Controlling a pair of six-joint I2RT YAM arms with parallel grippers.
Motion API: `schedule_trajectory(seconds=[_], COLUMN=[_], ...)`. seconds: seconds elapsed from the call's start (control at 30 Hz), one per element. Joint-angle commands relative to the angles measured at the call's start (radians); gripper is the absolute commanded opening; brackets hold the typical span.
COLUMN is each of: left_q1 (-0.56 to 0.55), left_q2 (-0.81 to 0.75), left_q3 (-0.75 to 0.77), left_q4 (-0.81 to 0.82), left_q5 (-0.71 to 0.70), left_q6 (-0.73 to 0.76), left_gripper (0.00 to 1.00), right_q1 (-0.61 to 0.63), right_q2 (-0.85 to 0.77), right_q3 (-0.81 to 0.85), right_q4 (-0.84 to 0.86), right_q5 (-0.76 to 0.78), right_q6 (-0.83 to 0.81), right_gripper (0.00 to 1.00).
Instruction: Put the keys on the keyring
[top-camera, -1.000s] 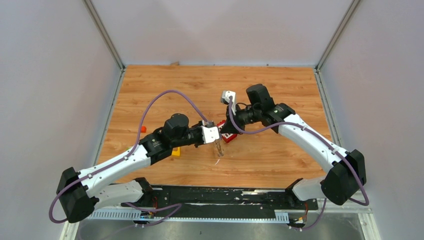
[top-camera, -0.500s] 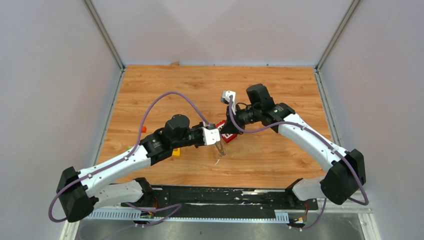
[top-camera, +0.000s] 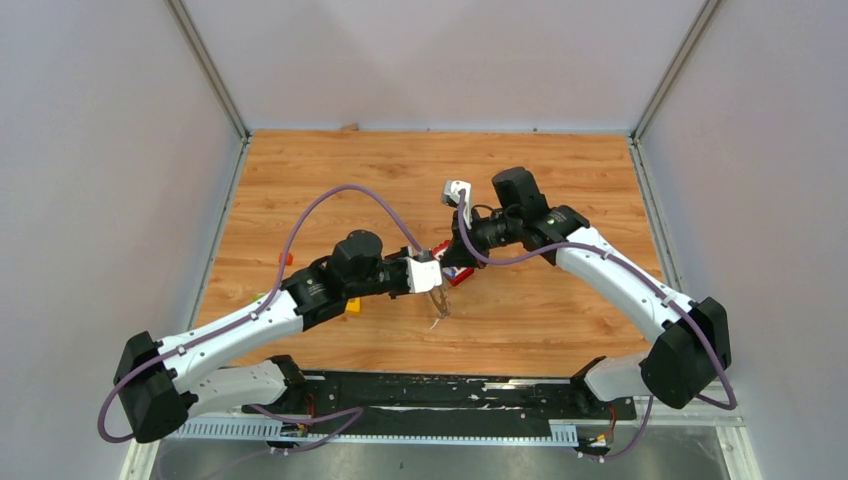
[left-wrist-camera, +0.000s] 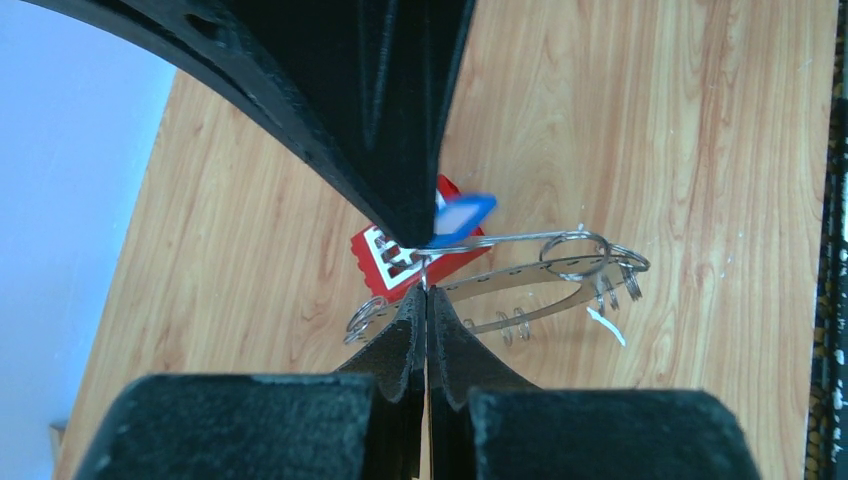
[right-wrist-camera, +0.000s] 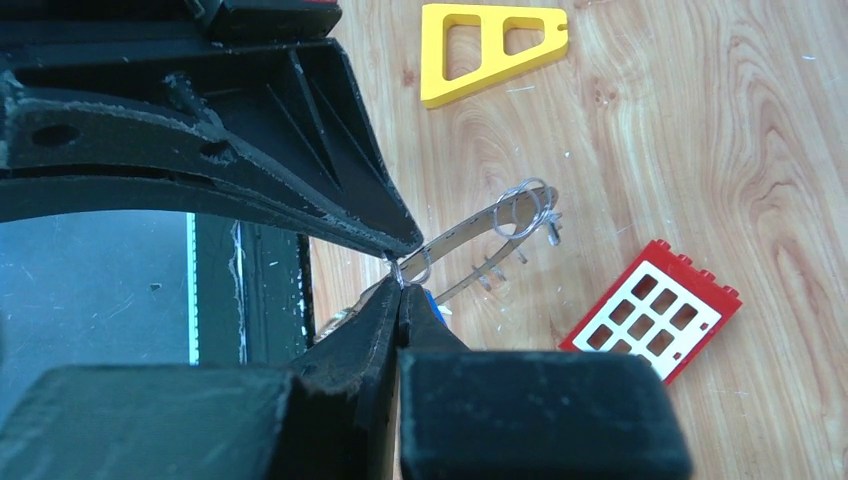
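**A:** What shows from above?

**B:** The left arm (top-camera: 250, 325) and right arm (top-camera: 610, 270) meet tip to tip at the one red block (top-camera: 461, 276) on the bench (top-camera: 330, 180). The keyring (top-camera: 438, 308) dangles just on the near side of that block. I cannot tell from up here how the tips are set.

**A:** And the left wrist view?

**B:** The left fingers (left-wrist-camera: 390, 150) are pressed together with no gap, nipping the keyring's thin wire. The ring stretches away to the right of the red block. One blue-headed key (left-wrist-camera: 462, 215) sits right at the tips, over the block's edge. I cannot tell whether it is pinched too.

**A:** The right wrist view?

**B:** The right fingers (right-wrist-camera: 300, 170) are closed just as tight, on a small wire loop at the keyring's end. A sliver of blue shows under them. The red block lies to their right. One yellow frame (right-wrist-camera: 490, 35) lies well apart from the block, up and to its left.
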Motion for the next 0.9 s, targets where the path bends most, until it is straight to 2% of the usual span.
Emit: schedule_trajectory(seconds=[0.0, 0.27, 0.73, 0.87], left_q1=[-0.020, -0.019, -0.020, -0.020], left_q2=[-0.010, -0.013, -0.045, -0.046], left_q3=[0.021, 0.020, 0.030, 0.023], left_q4=[0.036, 0.049, 0.009, 0.043], left_q5=[0.050, 0.012, -0.005, -0.053], left_q6=[-0.004, -0.025, -0.070, -0.070], left_gripper=[0.00, 0.00, 0.00, 0.00], right_q1=[-0.004, -0.005, -0.037, -0.037], right_q2=[0.007, -0.008, -0.195, -0.217], right_q3=[0.045, 0.031, -0.035, -0.049], right_q4=[0.084, 0.074, 0.019, 0.012], right_q5=[0.050, 0.035, 0.087, 0.064], right_q6=[0.004, -0.028, -0.251, -0.248], right_gripper=[0.00, 0.00, 0.00, 0.00])
